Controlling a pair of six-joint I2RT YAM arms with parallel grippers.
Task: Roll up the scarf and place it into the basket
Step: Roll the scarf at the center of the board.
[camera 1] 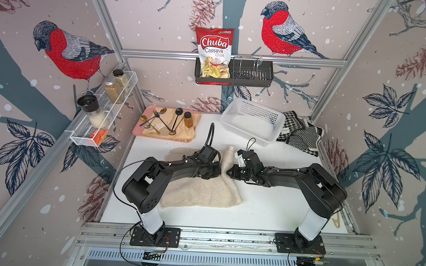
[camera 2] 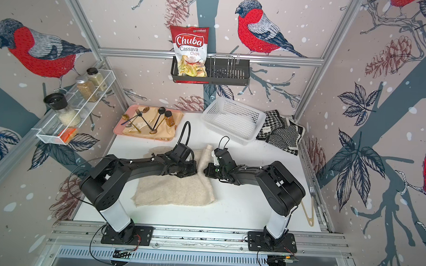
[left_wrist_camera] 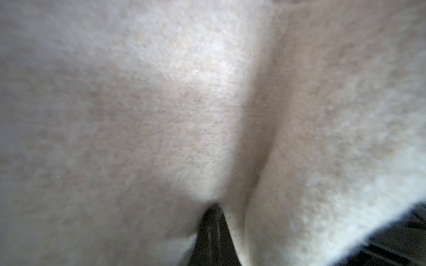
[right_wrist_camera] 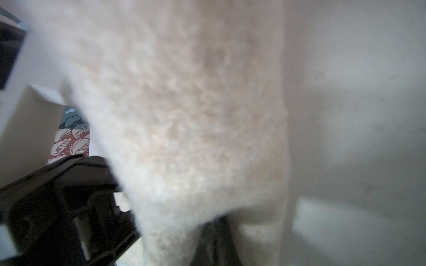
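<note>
The only writing that can be read is on the red and white bag point(camera 1: 213, 50) in the black rack point(camera 1: 251, 75) on the back wall, far beyond both sets of fingers: "Chuba Cassava Chips". A small label on the black-and-white cloths point(camera 1: 300, 134) is too small to read.

The white desk point(camera 1: 265, 205) sits inside a metal frame, with walls papered in red-breasted birds point(camera 1: 67, 51), pine cones and leaves.

The cream scarf point(camera 1: 203, 191) lies loosely spread on the desk under the left fingers point(left_wrist_camera: 211, 230), with a fold rising between them and the right fingers point(right_wrist_camera: 214, 239). Both sets are closed tight, tips facing each other, each pinching scarf fabric. The white basket point(camera 1: 246, 112) stands empty beyond the right fingers, well apart. A pink tray point(camera 1: 136, 130) of cutlery lies beyond the left fingers.
</note>
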